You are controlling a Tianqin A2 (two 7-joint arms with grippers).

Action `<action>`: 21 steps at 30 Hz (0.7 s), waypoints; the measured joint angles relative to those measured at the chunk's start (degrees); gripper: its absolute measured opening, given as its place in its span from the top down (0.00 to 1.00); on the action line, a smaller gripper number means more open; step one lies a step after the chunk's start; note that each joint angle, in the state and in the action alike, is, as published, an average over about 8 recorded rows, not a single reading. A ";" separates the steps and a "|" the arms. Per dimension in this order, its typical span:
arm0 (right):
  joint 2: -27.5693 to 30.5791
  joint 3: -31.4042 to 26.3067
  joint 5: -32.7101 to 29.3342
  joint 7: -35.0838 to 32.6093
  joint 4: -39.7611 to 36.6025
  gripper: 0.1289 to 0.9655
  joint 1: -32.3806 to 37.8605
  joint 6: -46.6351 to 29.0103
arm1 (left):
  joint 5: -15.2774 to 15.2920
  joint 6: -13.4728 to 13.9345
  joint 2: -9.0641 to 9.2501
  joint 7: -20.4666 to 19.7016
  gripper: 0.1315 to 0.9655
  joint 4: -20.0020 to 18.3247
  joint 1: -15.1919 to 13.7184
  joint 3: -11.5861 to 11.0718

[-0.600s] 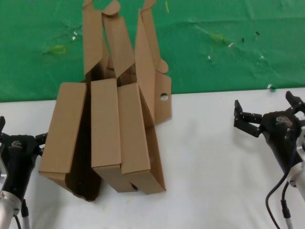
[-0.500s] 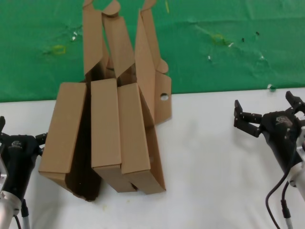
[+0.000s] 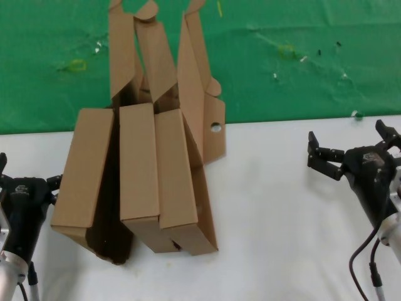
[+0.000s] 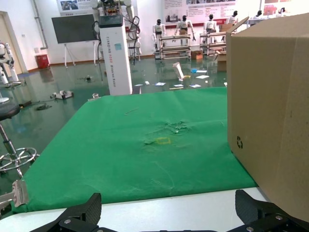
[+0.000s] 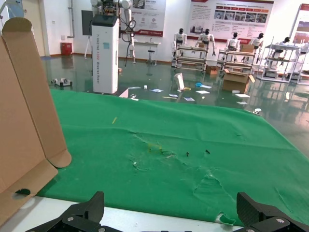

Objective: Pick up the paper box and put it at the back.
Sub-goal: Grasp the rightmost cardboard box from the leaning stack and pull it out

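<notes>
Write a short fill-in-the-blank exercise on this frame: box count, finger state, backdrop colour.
1. ____ brown cardboard boxes stand side by side on the white table.
2. The fingers of the right gripper are ____ and hold nothing.
3. The backdrop behind the table is ____.

Missing words: three; open; green

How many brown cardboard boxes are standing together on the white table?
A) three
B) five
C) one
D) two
A: the head view shows three alike cardboard boxes side by side with lids up, standing between the left gripper and the right gripper, which both wait apart from them with fingers spread.
</notes>
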 joint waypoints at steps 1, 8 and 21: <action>0.00 0.00 0.00 0.00 0.00 0.00 0.00 0.00 | 0.00 0.00 0.00 0.00 0.00 0.00 0.00 0.00; 0.00 0.00 0.00 0.00 0.00 0.00 0.00 0.00 | 0.00 0.00 0.00 0.00 0.00 0.00 0.00 0.00; 0.00 0.00 0.00 0.00 0.00 0.00 0.00 0.00 | 0.00 0.00 0.00 0.00 0.00 0.00 0.00 0.00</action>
